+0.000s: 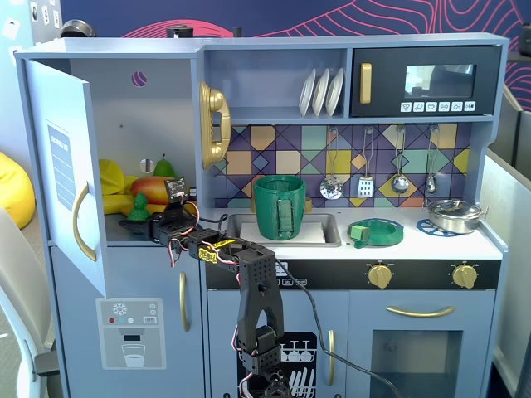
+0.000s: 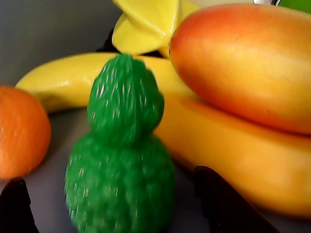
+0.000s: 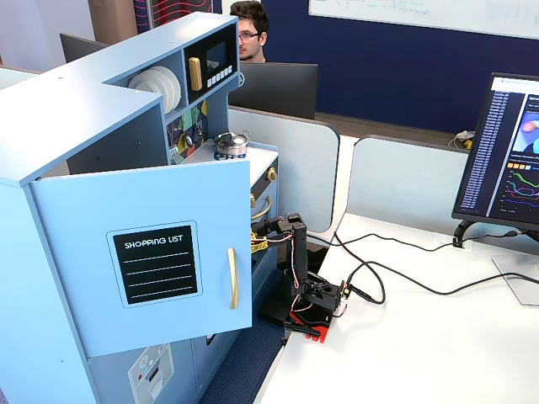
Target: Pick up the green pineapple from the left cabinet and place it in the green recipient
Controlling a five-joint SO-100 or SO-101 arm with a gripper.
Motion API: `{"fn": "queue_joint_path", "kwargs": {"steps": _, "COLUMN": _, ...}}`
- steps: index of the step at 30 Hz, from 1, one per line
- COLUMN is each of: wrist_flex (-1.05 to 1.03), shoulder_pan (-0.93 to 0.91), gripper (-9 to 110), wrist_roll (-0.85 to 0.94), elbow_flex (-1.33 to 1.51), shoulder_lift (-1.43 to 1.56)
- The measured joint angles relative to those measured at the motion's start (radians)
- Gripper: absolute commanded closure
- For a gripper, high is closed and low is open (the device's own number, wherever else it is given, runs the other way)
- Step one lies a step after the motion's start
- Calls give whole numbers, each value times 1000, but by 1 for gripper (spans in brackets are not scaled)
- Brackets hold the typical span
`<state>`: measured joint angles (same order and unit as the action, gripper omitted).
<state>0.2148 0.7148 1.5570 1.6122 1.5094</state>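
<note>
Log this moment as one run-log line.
phase: reach | gripper: jaws open around green pineapple, not closed | pineapple: upright in left cabinet | green recipient: in sink, empty-handed

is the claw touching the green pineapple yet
Apart. In the wrist view the claw stands open, its dark fingertips either side of the green pineapple, with grey shelf showing in the gap on each side.

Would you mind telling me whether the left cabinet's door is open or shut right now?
Open. The left cabinet has its door swung outward, exposing the green pineapple and other fruit; the tool reaches inside.
</note>
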Motion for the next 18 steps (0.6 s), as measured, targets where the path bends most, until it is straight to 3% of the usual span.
{"fn": "queue_joint_path", "kwargs": {"steps": 6, "wrist_flex": -5, "shoulder_pan": 0, "gripper": 68, "wrist_roll": -8, "elbow_flex": -100, "shoulder_lift": -83}}
{"fn": "queue_joint_path", "kwargs": {"steps": 8, "wrist_flex": -12, "shoulder_pan": 0, "gripper": 80, "wrist_roll": -9, "elbow_flex": -124, "shoulder_lift": -100}}
{"fn": "queue_joint_path", "kwargs": {"steps": 10, "wrist_flex": -21, "shoulder_pan": 8, "gripper": 101, "wrist_roll": 3, "elbow_flex": -133, "shoulder_lift": -103}}
{"fn": "queue_joint_path", "kwargs": {"steps": 18, "wrist_flex": -49, "shoulder_pan": 34, "gripper": 101, "wrist_roll": 34, "elbow_flex": -133, "shoulder_lift": -86}}
